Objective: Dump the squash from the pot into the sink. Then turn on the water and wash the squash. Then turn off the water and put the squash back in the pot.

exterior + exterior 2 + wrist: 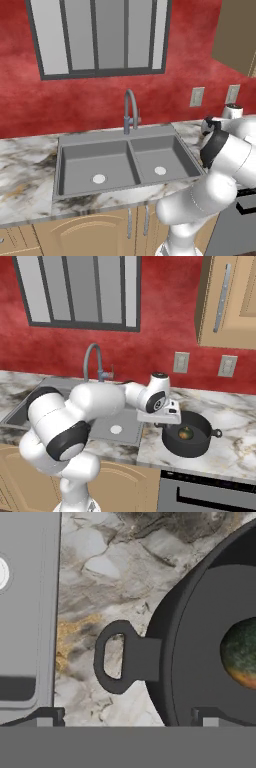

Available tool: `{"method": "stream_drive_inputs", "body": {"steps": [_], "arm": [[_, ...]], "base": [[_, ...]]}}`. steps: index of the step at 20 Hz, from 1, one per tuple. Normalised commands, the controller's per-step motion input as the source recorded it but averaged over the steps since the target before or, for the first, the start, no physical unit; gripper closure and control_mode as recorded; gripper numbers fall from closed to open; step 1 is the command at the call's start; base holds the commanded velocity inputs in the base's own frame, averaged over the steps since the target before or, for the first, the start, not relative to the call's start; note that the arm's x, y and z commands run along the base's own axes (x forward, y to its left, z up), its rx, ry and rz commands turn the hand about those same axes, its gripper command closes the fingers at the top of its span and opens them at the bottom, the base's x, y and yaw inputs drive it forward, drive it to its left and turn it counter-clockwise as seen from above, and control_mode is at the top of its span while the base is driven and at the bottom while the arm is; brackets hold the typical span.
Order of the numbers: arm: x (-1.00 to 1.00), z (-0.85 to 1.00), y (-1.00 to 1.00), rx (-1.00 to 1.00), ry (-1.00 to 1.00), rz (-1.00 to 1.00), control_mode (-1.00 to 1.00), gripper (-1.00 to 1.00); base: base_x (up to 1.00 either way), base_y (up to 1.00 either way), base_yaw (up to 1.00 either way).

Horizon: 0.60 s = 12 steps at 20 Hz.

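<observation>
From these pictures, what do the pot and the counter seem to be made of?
The pot looks like dark matte metal, perhaps cast iron: black, dull, with a loop handle. The counter looks like polished marble or similar stone: pale grey with dark and golden veins.

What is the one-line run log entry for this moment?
tool: open, above pot handle | squash: in pot | sink: no squash | water: off

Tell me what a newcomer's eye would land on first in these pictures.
First, the white arm reaching right across the marble counter, its open gripper hanging over the near-left rim of the black pot beside the sink. Next, the squash, green and orange, sitting inside the pot. Behind it all, the deep red wall with a grey-framed window above the gooseneck faucet.
</observation>
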Motion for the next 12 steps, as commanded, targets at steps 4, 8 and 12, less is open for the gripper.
{"method": "stream_drive_inputs", "body": {"steps": [4,8,12], "arm": [[0.21,-0.20,-0.10,0.00,0.00,0.00,-1.00,-1.00],[0.25,-0.19,-0.09,0.00,0.00,0.00,-1.00,-1.00],[0.24,-0.18,-0.08,0.00,0.00,0.01,-1.00,-1.00]], "base": [[0.00,0.00,0.00],[0.00,0.00,0.00],[0.00,0.00,0.00]]}}
